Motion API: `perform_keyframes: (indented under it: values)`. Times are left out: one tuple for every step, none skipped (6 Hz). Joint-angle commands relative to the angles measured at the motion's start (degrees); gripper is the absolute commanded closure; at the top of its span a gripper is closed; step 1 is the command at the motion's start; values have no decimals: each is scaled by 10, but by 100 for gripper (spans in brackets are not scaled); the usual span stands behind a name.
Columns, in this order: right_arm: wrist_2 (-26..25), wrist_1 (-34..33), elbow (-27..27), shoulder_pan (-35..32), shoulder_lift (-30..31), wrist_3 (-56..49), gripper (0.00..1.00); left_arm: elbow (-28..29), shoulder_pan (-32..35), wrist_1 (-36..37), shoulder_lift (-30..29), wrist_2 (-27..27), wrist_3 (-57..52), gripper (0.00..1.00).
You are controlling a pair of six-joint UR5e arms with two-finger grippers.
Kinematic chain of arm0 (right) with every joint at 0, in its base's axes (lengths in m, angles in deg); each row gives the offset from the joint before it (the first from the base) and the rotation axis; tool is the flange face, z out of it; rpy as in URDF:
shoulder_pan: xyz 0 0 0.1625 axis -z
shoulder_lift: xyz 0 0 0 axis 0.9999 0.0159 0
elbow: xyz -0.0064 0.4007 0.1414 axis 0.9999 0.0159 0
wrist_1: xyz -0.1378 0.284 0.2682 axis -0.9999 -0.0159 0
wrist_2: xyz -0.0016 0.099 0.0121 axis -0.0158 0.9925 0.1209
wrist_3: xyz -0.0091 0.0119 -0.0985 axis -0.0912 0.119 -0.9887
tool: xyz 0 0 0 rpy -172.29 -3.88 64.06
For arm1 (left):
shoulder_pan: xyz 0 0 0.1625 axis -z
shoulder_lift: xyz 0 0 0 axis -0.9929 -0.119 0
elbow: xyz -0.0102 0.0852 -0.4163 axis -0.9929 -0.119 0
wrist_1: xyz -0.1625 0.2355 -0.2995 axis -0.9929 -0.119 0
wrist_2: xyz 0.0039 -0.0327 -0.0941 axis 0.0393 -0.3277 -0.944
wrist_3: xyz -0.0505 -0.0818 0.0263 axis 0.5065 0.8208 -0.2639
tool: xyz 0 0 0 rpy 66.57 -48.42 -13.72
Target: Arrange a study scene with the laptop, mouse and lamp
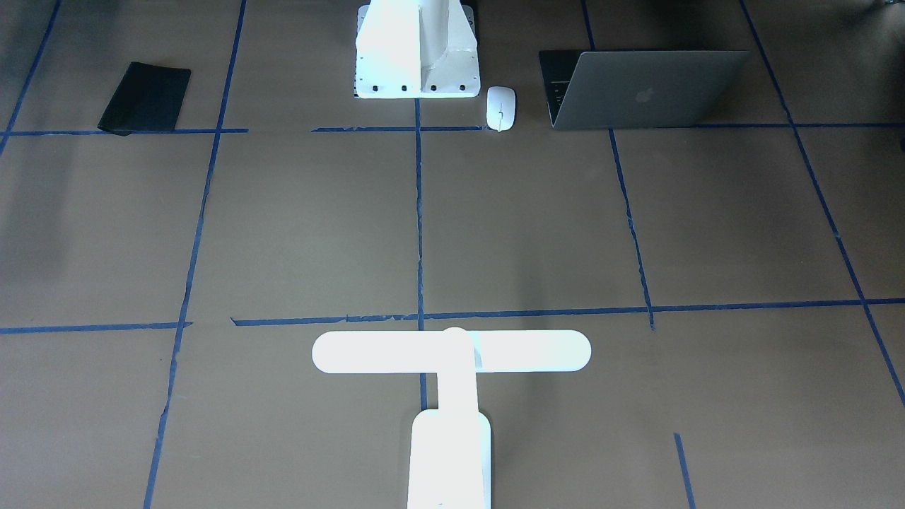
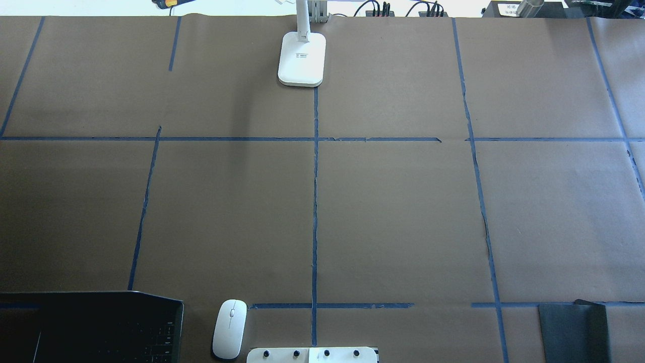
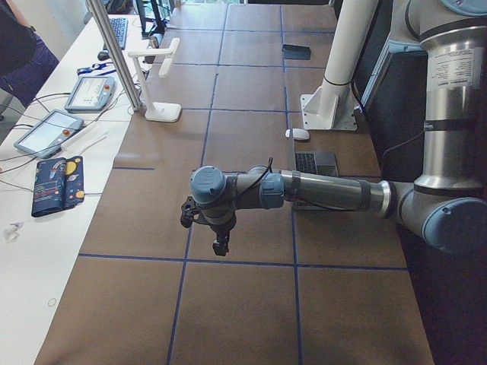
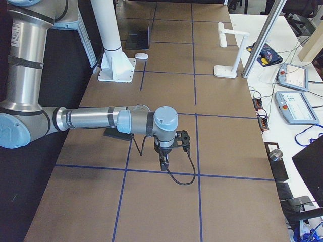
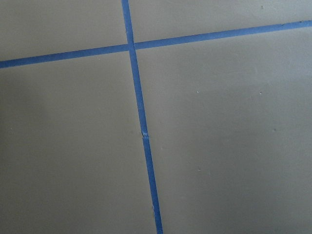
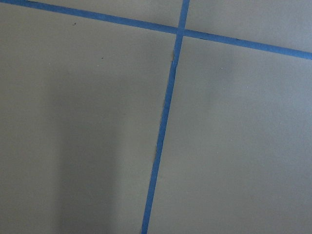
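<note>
The grey laptop (image 1: pixel 650 88) stands half open at the robot's near left corner; its dark keyboard shows in the overhead view (image 2: pixel 101 327). The white mouse (image 1: pixel 501 107) lies next to it, between the laptop and the pedestal, and also shows in the overhead view (image 2: pixel 230 327). The white T-shaped lamp (image 1: pixel 451 353) stands at the far middle edge, its base in the overhead view (image 2: pixel 302 58). My left gripper (image 3: pixel 221 247) and right gripper (image 4: pixel 164 164) show only in the side views, hanging over bare paper far from all three things. I cannot tell whether they are open or shut.
A white bolted pedestal (image 1: pixel 417 49) stands at the robot's side, middle. A flat black mat (image 2: pixel 572 330) lies at the near right. Brown paper with blue tape lines (image 5: pixel 141 122) covers the table. Tablets and cables (image 4: pixel 295 91) lie beyond the far edge.
</note>
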Motion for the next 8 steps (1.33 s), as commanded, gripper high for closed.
perform_keyframes:
  values:
    - [0,0,0,1,0,0,0,-8,0,1,1,1,-1,0]
    - [0,0,0,0,0,0,0,-7,0,1,2,1,-1,0]
    - [1,0,-1,0,1,1,0,-9,0,1,1,3,0,0]
    - [0,0,-1,0,1,1,0,-13,-4,-2,-10,0,4,0]
    - [1,1,-3,0,0,1,0,-13,-10,-22,-44,2,3,0]
    - [1,1,-3,0,0,1,0,-12,-11,-48,-51,3,3,0]
    - [1,1,-3,0,0,1,0,4,-15,-68,-93,3,37,0]
    - [1,1,-3,0,0,1,0,-8,-53,-75,-101,16,133,0]
